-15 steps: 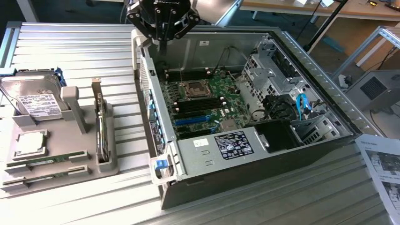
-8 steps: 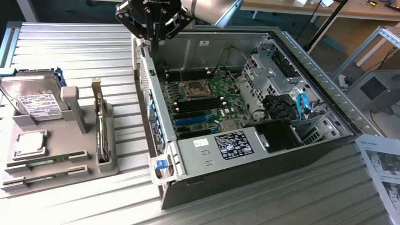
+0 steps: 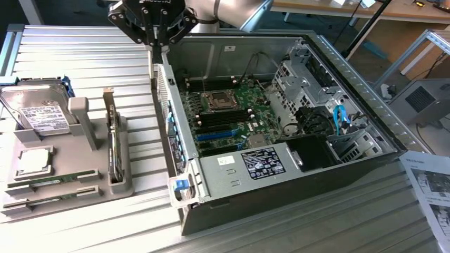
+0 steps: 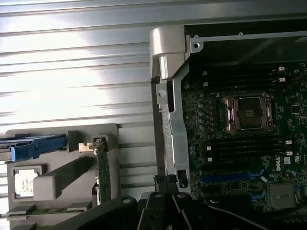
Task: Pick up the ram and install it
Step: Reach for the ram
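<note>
Down at eight o'clock in the exterior view, the ram (image 3: 55, 182) is sitting in the slots of a gray holder tray (image 3: 84, 158), two green sticks apparently being kept on edge so that a thin side is being offered for a grasp. Nothing is touching them. Toward three o'clock from the tray, the open computer case (image 3: 365, 89) is lying on its side on the bench (image 3: 84, 58), exposing the motherboard (image 3: 232, 113) and its seemingly empty memory slots (image 3: 223, 118). At twelve o'clock the gripper (image 3: 156, 46) is hovering over the case's rear wall, its fingers clenched together and carrying nothing.
</note>
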`<state>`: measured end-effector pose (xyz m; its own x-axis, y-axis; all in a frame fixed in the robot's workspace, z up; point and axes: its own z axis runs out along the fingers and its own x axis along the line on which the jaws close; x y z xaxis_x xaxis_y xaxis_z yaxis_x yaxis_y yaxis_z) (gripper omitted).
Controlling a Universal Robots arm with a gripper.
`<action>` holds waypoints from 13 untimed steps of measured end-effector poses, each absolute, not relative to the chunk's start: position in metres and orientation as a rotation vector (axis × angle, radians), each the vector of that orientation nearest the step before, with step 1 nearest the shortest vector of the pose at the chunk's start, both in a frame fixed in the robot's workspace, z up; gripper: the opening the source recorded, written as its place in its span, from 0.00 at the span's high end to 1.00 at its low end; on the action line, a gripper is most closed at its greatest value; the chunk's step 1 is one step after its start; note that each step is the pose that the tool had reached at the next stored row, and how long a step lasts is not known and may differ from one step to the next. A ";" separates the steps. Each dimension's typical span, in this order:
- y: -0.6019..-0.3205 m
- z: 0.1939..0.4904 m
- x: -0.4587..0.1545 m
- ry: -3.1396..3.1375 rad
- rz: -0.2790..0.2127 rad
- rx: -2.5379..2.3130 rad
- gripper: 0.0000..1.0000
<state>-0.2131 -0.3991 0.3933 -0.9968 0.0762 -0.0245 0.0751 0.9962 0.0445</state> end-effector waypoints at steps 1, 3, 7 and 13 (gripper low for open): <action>-0.399 0.393 -0.217 3.112 0.068 0.118 0.89; -0.399 0.393 -0.223 3.112 0.068 0.118 0.89; -0.399 0.393 -0.236 3.112 0.068 0.118 0.89; -0.400 0.393 -0.253 3.112 0.068 0.118 0.89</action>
